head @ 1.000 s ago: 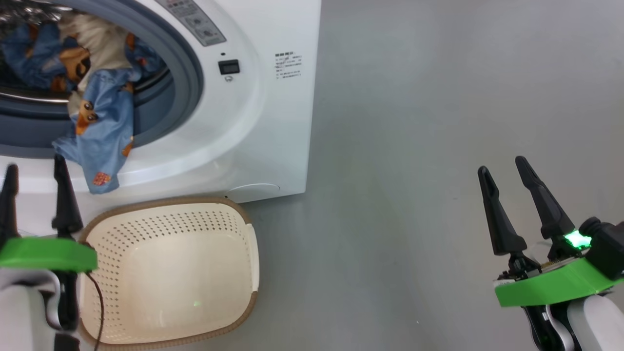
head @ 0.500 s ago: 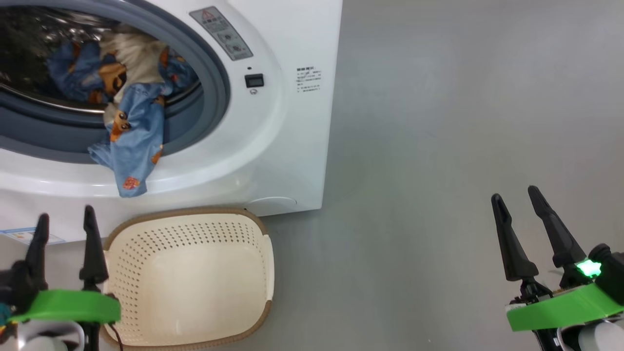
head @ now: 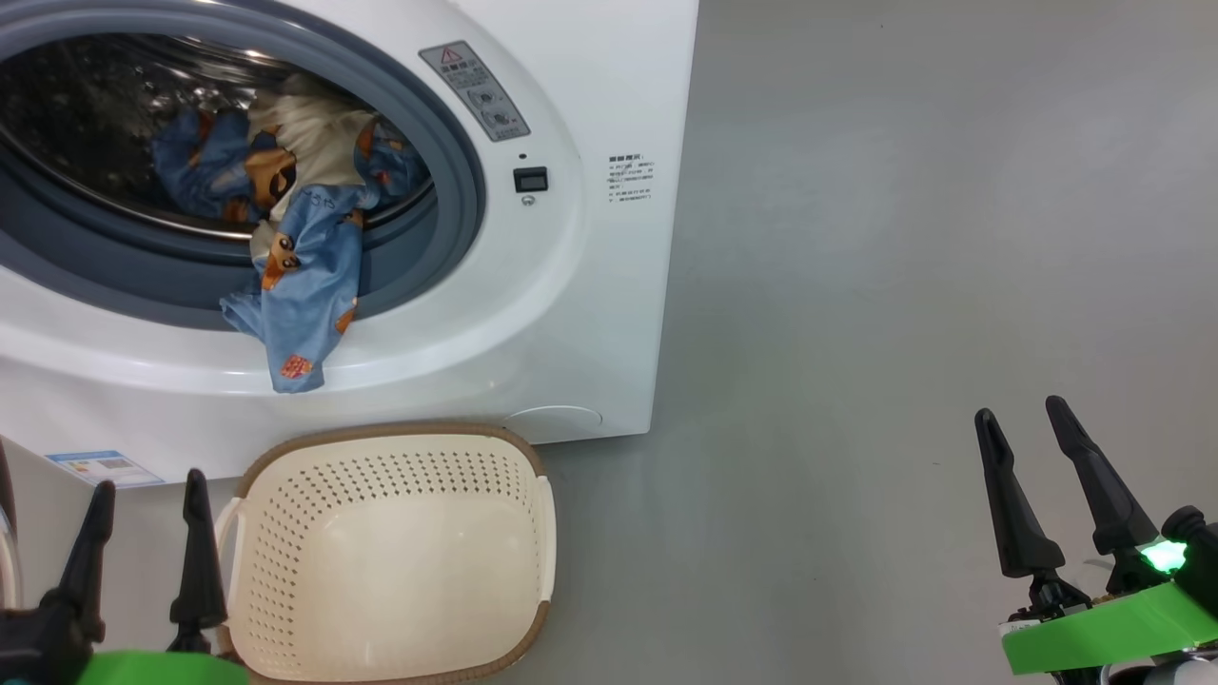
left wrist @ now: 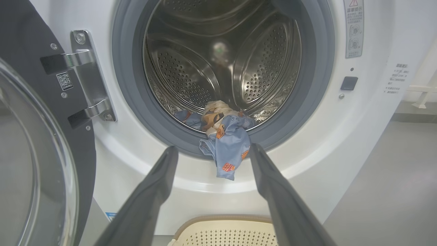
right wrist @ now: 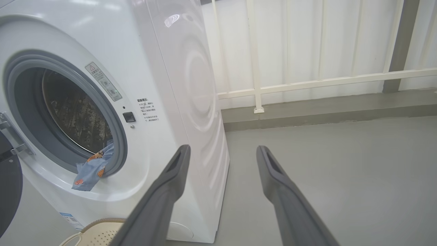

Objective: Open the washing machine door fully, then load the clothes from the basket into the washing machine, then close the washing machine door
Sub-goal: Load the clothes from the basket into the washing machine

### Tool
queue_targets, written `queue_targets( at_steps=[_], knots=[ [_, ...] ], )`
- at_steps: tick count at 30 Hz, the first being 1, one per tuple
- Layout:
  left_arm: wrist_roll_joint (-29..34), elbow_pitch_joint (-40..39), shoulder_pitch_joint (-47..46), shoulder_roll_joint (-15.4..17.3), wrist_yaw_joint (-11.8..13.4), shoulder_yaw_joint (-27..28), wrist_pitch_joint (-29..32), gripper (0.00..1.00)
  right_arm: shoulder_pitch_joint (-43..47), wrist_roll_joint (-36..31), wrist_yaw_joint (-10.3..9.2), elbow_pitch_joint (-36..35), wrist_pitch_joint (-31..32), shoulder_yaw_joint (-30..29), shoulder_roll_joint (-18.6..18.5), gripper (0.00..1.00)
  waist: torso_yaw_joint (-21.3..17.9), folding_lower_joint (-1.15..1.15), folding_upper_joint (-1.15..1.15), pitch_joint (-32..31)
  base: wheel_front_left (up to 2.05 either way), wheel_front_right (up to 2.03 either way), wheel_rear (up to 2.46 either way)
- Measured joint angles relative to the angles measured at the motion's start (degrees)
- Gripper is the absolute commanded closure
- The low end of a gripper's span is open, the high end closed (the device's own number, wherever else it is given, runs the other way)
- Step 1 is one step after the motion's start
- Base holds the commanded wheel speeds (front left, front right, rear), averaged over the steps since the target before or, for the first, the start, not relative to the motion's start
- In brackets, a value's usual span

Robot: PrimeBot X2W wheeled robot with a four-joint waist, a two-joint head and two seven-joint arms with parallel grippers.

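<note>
Left gripper and right gripper both spread wide, holding nothing; head view has basket on floor before washing machine, clothes spilling from drum over gasket; left wrist view adds door swung open.

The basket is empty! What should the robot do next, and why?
Probably bring the left gripper up to the blue cloth and push it deeper into the drum. The basket holds nothing, but that piece hangs out over the grey ring of the washing machine, so the open door might pinch it when shut.
</note>
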Motion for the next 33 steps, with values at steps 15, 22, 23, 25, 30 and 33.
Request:
queue_targets(
  at_steps=[15,22,23,25,30,33],
  knots=[
    [0.5,-3.4,3.2,-0.7,0.0,0.9,0.0,0.00,0.3,0.0,0.00,-0.3,0.0,-0.1,0.0,0.00,0.4,0.00,0.00,-0.2,0.00,0.00,0.00],
    [0.6,-3.5,3.2,-0.9,0.0,1.0,0.0,0.00,0.3,0.0,0.00,-0.5,0.0,-0.1,0.0,0.00,0.0,0.00,0.00,0.5,0.00,0.00,0.00],
    [0.6,-3.5,3.2,-0.9,0.0,1.0,0.0,0.00,0.3,0.0,0.00,-0.5,0.0,-0.1,0.0,0.00,0.0,0.00,0.00,0.7,0.00,0.00,0.00],
    [0.6,-3.5,3.2,-0.9,0.0,1.0,0.0,0.00,0.3,0.0,0.00,-0.5,0.0,-0.1,0.0,0.00,0.0,0.00,0.00,0.9,0.00,0.00,0.00],
    [0.6,-3.4,3.1,-0.9,0.0,0.8,0.0,0.00,0.3,0.0,0.00,-0.5,0.0,-0.1,0.1,0.00,0.0,0.00,0.00,1.4,0.00,0.00,0.00],
    [0.5,-2.6,2.4,-0.9,0.0,0.5,0.0,0.00,0.1,0.0,0.00,-0.6,0.0,-0.1,0.4,0.00,0.1,0.00,0.00,2.3,0.00,0.00,0.00]
  ],
)
